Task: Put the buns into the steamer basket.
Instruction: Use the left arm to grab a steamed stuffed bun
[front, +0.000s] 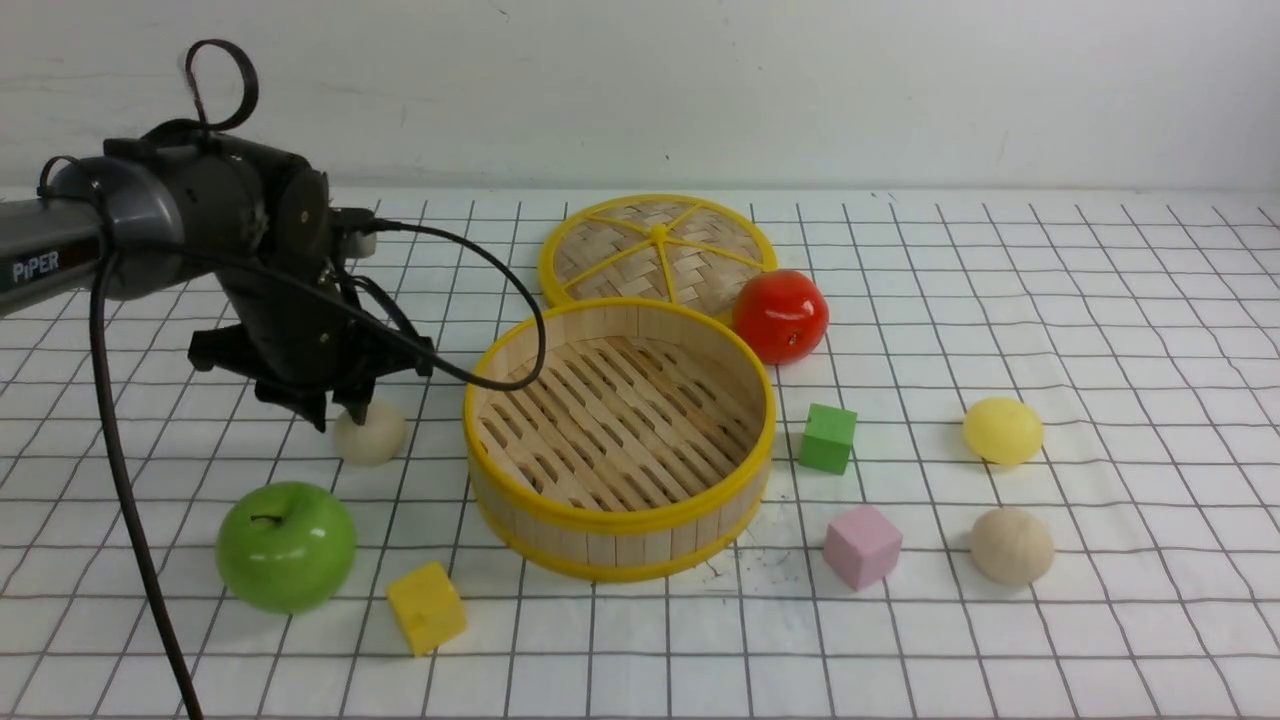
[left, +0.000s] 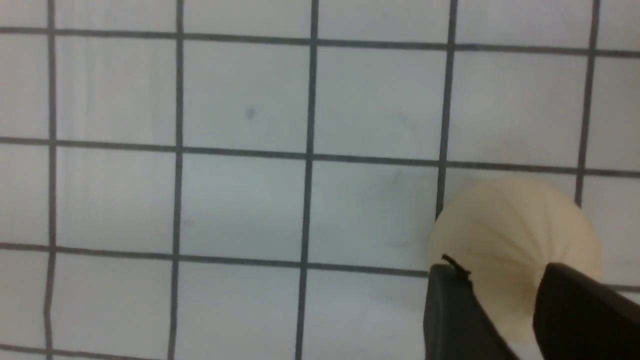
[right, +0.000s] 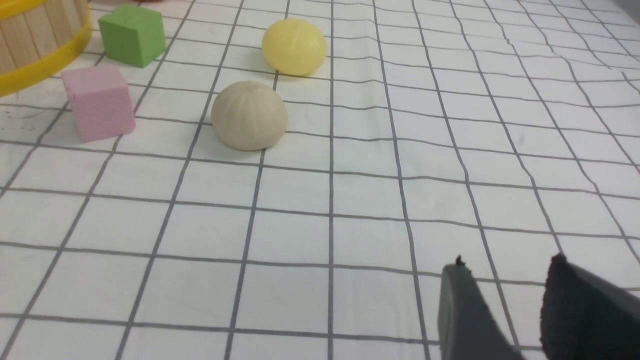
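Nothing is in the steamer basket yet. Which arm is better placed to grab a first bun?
Left. The left hand is right at the cream bun near the steamer basket, while the right hand sits well back from the yellow bun and beige bun.

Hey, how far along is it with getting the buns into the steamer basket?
Nothing is done yet: the steamer basket holds no buns. In hand: the left gripper, jaws apart, hangs at the cream bun left of the basket, which sits on the table. Left to do: that bun, plus the pale yellow bun and the beige bun on the basket's right. The right gripper is open and holds nothing.
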